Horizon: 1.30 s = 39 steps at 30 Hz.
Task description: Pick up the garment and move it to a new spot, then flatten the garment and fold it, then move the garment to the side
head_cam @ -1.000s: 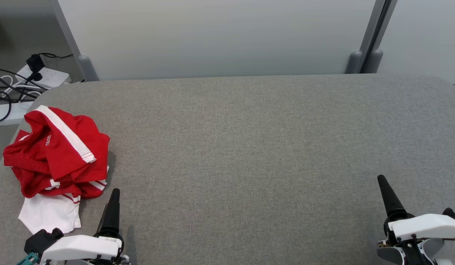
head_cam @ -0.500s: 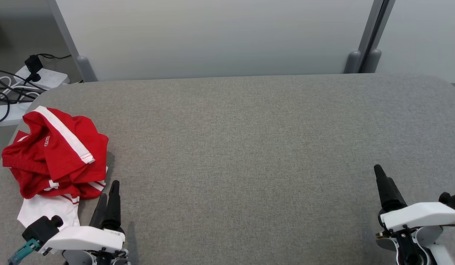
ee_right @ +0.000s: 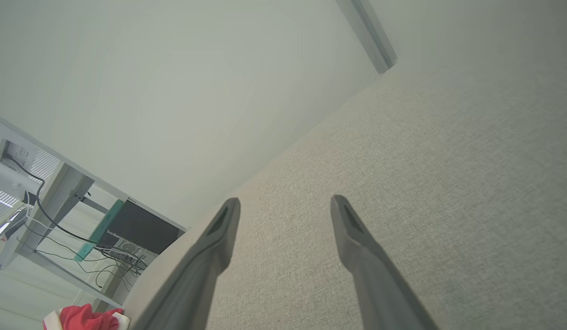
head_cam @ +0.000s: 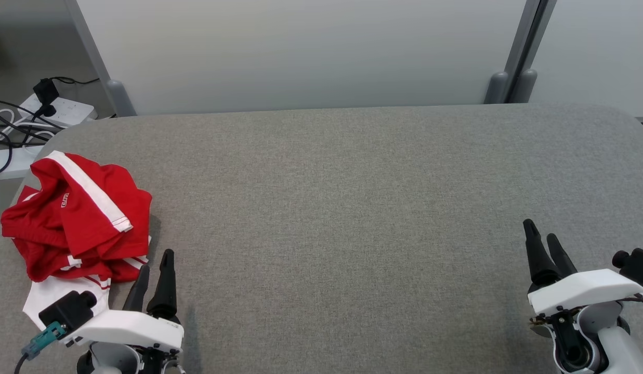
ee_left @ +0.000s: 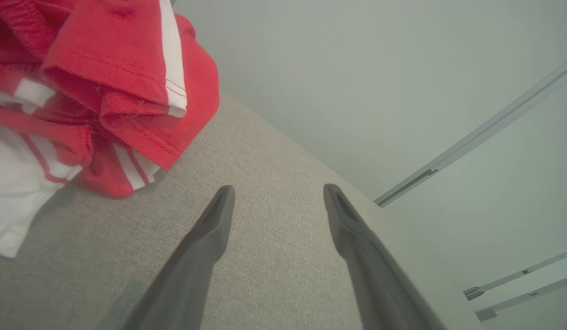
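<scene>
The garment is a crumpled red shirt with white stripes and a white part, lying in a heap at the left end of the grey padded table. My left gripper is open just to the right of its near edge, fingers pointing away from me, nothing between them. In the left wrist view the garment lies up and left of the left gripper, apart from it. Over the table's near right part, my right gripper is open and empty. The right wrist view shows the right gripper and, far off, the garment.
A pale partition wall with grey posts runs along the table's far edge. A power strip with black cables lies past the table's far left corner. A desk with cables stands beyond the table's left end.
Both grippers have turned; each now shows two fingers instead of one. The whole picture has shifted a little, so the camera moved. The garment lies as before.
</scene>
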### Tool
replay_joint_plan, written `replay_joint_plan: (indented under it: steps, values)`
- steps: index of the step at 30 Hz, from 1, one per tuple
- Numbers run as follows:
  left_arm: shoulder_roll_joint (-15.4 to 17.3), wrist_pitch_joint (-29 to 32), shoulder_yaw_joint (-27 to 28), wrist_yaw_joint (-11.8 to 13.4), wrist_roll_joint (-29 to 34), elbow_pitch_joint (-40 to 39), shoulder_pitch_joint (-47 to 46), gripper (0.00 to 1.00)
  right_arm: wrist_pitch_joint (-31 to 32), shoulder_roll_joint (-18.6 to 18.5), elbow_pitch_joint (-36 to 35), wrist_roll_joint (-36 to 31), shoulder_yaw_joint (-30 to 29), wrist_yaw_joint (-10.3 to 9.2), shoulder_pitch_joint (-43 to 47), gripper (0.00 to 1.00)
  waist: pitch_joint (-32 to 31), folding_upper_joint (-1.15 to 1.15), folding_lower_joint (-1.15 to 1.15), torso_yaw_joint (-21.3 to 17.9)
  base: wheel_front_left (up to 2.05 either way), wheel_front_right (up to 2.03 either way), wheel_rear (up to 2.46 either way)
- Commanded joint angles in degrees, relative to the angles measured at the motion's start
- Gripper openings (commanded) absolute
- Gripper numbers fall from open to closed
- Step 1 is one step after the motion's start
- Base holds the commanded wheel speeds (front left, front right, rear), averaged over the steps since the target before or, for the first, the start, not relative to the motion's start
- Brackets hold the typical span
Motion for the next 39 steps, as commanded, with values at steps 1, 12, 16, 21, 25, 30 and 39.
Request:
replay_joint_plan:
  steps: [1, 12, 16, 21, 25, 30, 39]
  values:
    - [1.1, -0.7, 0.7, -0.1, 1.6, -1.3, -3.9, 1.00, -0.9, -1.0, -0.9, -1.4, 0.9, 0.31, -2.8, 1.00, 0.0, 0.00, 0.00, 0.0, 0.00, 0.00, 0.00]
    - [1.3, -2.6, 0.8, 0.3, 9.8, 0.7, -5.6, 1.00, -2.8, -1.4, 1.5, -8.7, 2.4, 0.34, -5.0, 1.00, -0.1, 0.00, 0.00, -0.3, 0.00, 0.00, 0.00]
    - [1.4, -3.3, 1.0, 0.4, 12.5, 1.3, -6.1, 1.00, -3.4, -1.6, 2.2, -11.2, 3.0, 0.35, -5.6, 1.00, 0.0, 0.00, 0.00, -0.3, 0.00, 0.00, 0.00]
    - [1.4, -4.1, 1.3, 0.6, 16.0, 1.9, -6.9, 1.00, -4.3, -1.8, 3.6, -13.9, 3.5, 0.36, -6.5, 1.00, -0.1, 0.00, 0.00, -0.4, 0.00, 0.00, 0.00]
    - [1.5, -4.8, 1.4, 0.6, 18.9, 2.6, -7.5, 1.00, -5.0, -2.1, 4.1, -16.7, 4.1, 0.37, -7.3, 1.00, -0.2, 0.00, 0.00, -0.4, 0.00, 0.00, 0.00]
    - [1.7, -5.6, 1.7, 0.9, 22.5, 3.1, -8.2, 1.00, -5.8, -2.3, 5.1, -19.8, 4.6, 0.38, -8.0, 1.00, -0.2, 0.00, 0.00, -0.3, 0.00, 0.00, 0.00]
    - [1.9, -7.0, 2.3, 1.2, 28.1, 4.5, -9.2, 1.00, -7.1, -2.8, 6.4, -25.4, 5.2, 0.40, -9.4, 1.00, -0.3, 0.00, 0.00, -0.4, 0.00, 0.00, 0.00]
